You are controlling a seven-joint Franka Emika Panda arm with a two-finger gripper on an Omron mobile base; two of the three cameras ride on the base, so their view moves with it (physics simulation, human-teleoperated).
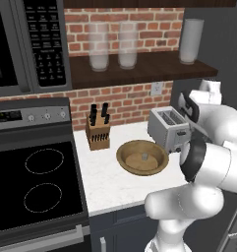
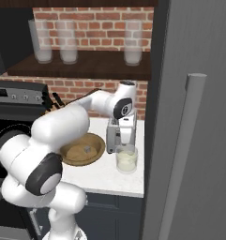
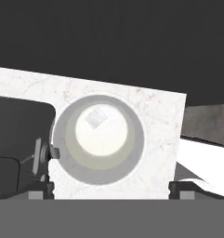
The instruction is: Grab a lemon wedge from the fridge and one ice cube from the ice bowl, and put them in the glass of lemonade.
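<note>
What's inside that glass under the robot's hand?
The glass holds pale yellowish liquid, with one small pale ice cube floating in it. A lemon wedge can't be made out in it. The open gripper hangs right above it.

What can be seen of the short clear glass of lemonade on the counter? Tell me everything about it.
The short clear glass tumbler of pale whitish-yellow lemonade stands upright on the white speckled stone counter, near its front edge, just in front of the silver toaster and right of the round brown wooden bowl. It is roughly half full. From above, a small pale grey cube lies in the liquid. The open tool hangs directly above it without touching.
</note>
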